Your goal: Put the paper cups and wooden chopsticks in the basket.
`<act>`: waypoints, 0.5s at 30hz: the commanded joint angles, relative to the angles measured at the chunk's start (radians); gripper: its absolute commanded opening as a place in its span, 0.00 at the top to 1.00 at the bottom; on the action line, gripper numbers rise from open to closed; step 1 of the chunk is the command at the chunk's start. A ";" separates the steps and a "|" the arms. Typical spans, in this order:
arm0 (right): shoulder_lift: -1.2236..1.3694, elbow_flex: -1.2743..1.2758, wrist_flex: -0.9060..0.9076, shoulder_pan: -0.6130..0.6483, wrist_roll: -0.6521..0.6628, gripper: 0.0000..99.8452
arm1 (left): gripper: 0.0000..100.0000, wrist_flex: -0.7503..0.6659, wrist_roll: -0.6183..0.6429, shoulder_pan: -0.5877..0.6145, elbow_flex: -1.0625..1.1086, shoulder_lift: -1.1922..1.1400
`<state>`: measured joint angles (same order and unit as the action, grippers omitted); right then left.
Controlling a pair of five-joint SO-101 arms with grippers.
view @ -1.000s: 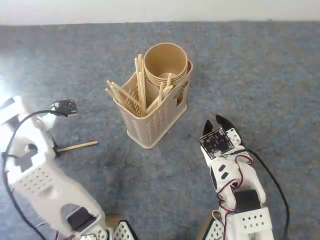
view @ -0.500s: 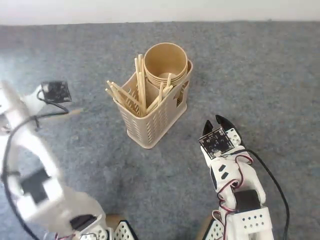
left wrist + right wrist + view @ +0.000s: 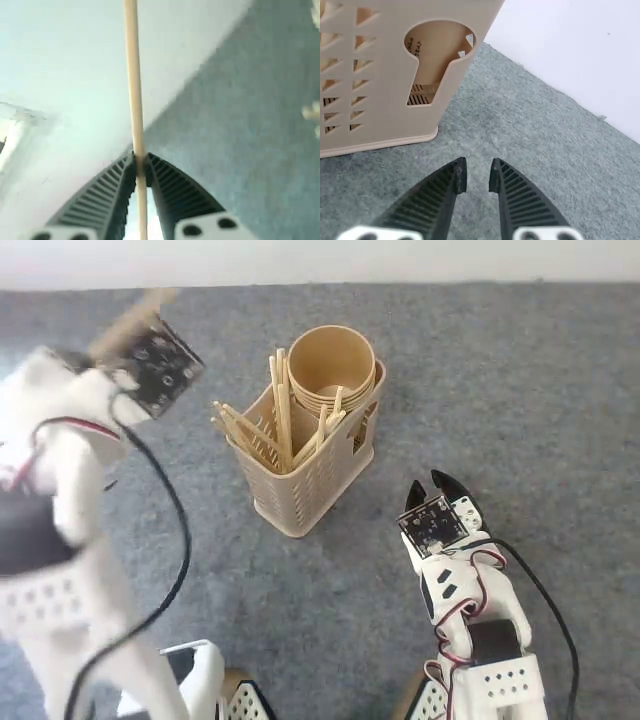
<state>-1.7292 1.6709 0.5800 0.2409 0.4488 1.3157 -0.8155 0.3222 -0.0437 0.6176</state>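
My left gripper (image 3: 139, 159) is shut on a single wooden chopstick (image 3: 132, 75), which sticks out straight past its fingertips. From above, that arm is raised high at the far left, and the chopstick (image 3: 135, 322) points up and away, left of the basket. The beige slotted basket (image 3: 300, 490) stands mid-table holding stacked paper cups (image 3: 332, 360) and several chopsticks (image 3: 260, 430). My right gripper (image 3: 476, 175) is held low above the carpet, facing the basket's end wall (image 3: 380, 75). Its fingers stand a narrow gap apart with nothing between them.
Grey carpet (image 3: 520, 390) covers the table up to a white wall at the back. The right arm's base (image 3: 490, 660) sits at the front right. Open carpet lies to the right of the basket and in front of it.
The left arm picked the chopstick off the carpet at the left and swung it up high toward the back left. The right arm has stayed still.
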 commanded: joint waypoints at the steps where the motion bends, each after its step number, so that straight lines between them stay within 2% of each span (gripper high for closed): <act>1: -0.001 0.017 0.007 0.008 0.012 0.91 | 0.99 -0.244 0.615 -0.020 -0.002 0.132; 5: -0.001 0.017 0.007 0.008 0.012 0.91 | 0.99 -0.325 1.115 -0.023 -0.001 0.187; 7: -0.001 0.017 0.007 0.008 0.012 0.91 | 0.99 -0.339 1.235 -0.106 0.005 0.192; 11: -0.001 0.017 0.010 0.007 0.012 0.91 | 0.99 -0.381 1.247 -0.281 0.143 0.192; 15: -0.001 0.017 0.010 0.005 0.012 0.91 | 0.99 -0.529 1.224 -0.437 0.363 0.198</act>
<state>-1.7292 1.6709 0.5800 0.2409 0.4488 0.9260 0.4120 0.0338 0.1496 0.7956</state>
